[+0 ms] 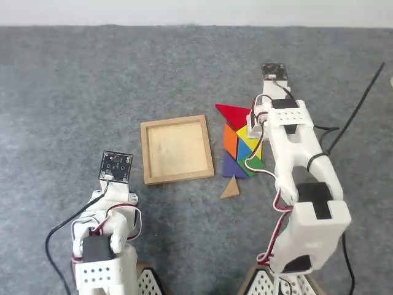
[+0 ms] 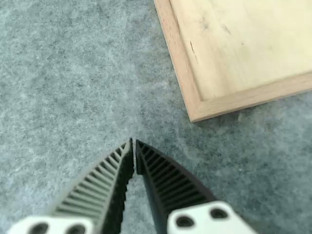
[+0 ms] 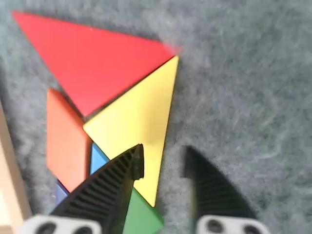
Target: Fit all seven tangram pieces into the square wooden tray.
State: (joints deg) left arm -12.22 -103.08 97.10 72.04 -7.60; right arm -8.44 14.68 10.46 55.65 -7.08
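Note:
The square wooden tray [image 1: 178,149] lies mid-table with nothing in it; its corner [image 2: 195,105] is seen in the left wrist view. Right of it, touching one another, lie a red triangle [image 1: 233,114], orange parallelogram [image 1: 230,140], yellow triangle [image 1: 252,136], blue piece [image 1: 244,149], green square [image 1: 256,163] and purple piece [image 1: 233,166]. A tan triangle [image 1: 230,188] lies apart, nearer the front. My right gripper [image 3: 163,158] is open, one finger over the yellow triangle's [image 3: 141,112] edge, the other over carpet. My left gripper [image 2: 132,142] is shut on nothing, above carpet just off the tray's corner.
Grey carpet covers the table. The right arm [image 1: 288,141] stands along the right side of the piece cluster, with cables [image 1: 350,120] trailing to its right. The left arm [image 1: 107,246] is at the front left, short of the tray.

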